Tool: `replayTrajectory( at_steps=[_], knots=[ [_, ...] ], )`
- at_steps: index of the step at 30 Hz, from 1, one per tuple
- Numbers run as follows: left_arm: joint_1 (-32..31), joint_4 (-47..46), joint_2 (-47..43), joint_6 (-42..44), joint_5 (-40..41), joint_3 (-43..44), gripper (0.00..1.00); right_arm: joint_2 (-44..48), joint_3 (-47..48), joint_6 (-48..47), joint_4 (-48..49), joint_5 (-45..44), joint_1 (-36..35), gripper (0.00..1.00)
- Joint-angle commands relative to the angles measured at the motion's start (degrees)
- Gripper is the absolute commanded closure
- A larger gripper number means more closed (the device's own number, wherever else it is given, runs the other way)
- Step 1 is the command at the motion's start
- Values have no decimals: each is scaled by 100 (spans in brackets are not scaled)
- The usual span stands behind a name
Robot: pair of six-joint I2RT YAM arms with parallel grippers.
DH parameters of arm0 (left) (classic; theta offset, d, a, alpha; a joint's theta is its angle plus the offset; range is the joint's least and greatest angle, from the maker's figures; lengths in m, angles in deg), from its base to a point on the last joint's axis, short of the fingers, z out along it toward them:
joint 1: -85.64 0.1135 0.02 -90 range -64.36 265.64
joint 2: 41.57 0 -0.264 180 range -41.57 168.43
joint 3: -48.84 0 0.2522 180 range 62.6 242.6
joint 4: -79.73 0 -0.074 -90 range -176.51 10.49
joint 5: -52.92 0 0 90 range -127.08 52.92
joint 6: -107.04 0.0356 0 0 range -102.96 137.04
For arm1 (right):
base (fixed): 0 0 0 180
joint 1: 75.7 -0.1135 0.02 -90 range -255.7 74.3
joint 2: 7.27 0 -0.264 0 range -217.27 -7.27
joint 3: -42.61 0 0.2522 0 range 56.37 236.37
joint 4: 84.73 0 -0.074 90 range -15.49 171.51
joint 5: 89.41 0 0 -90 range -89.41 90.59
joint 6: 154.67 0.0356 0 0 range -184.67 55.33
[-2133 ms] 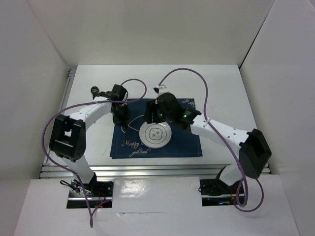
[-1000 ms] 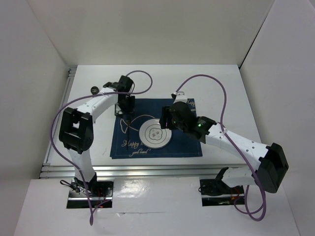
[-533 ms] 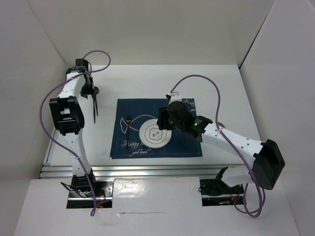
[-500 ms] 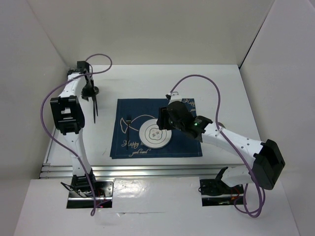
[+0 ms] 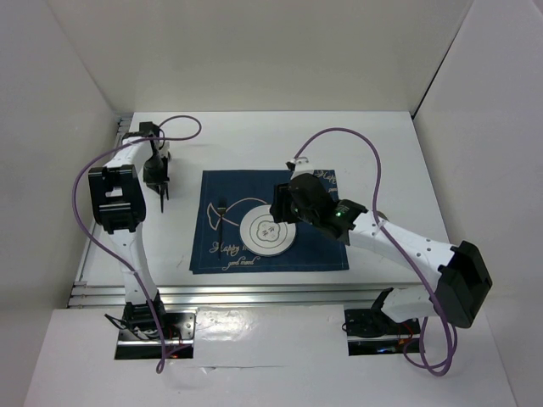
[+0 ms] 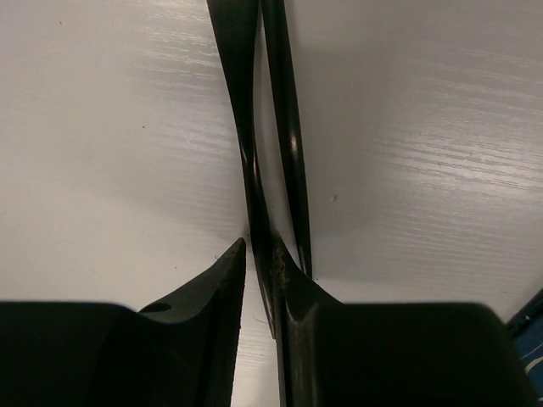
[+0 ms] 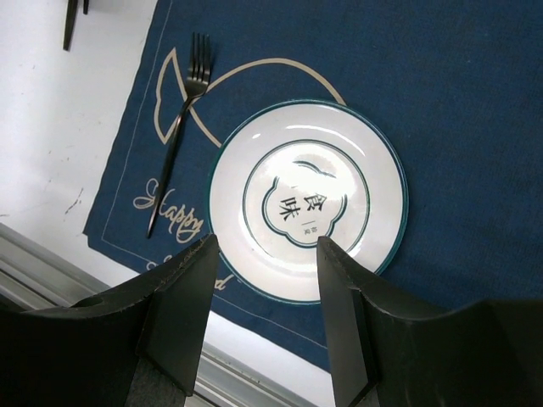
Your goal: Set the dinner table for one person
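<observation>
In the left wrist view, two dark slender utensils [image 6: 236,68] run off the top edge with their heads unseen. Their lower ends hide behind the left gripper [image 6: 260,254], and whether it pinches one is unclear. Dark tips [image 7: 70,21] at the right wrist view's upper left are cropped.

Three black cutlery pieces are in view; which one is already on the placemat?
The fork, lying on the navy placemat left of the plate. The other two pieces lie side by side on the bare white table at the left gripper.
</observation>
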State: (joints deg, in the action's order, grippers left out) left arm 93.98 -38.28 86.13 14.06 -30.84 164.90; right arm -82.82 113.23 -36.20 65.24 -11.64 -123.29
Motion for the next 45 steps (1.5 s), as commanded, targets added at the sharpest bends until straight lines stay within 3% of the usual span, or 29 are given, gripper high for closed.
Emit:
replayTrajectory(
  at_steps=[1, 7, 8, 10, 16, 18, 23, 29, 35, 40, 45],
  knots=[
    [36, -41, -131, 96, -185, -70, 76, 260, 0, -8, 169, -174, 31, 43],
    [97, 72, 465, -79, 9, 263, 76, 313, 0, -8, 55, -236, 31, 43],
    [167, 308, 736, -193, -148, 490, 87, 365, 0, 44, 54, -236, 31, 43],
    [255, 372, 888, -298, -394, 554, 100, 365, 0, 45, -95, -236, 31, 43],
    [563, 319, 731, -501, -1115, 107, 100, 620, -69, 273, -210, -289, 31, 43],
    [651, 126, 468, -501, -1327, -148, 100, 682, -70, 273, -157, -289, 31, 44],
    [967, -629, -1277, -827, -2012, -1290, 100, 595, -70, 326, 79, 44, 31, 47],
    [968, -1263, -2415, -1011, -2390, -1854, 100, -72, -71, -122, 809, 1397, -22, 47],
    [968, -1043, -3276, -1011, -2936, -2117, 100, -776, 369, -307, 1652, 2399, -83, 35],
    [213, -1202, -4076, -1186, -3006, -2662, 100, -1821, 1001, -307, 3208, 3611, -136, 18],
    [-315, -1008, -4349, -1319, -2734, -2540, 100, -2938, 2126, 26, 3814, 4026, -136, 15]
  ],
)
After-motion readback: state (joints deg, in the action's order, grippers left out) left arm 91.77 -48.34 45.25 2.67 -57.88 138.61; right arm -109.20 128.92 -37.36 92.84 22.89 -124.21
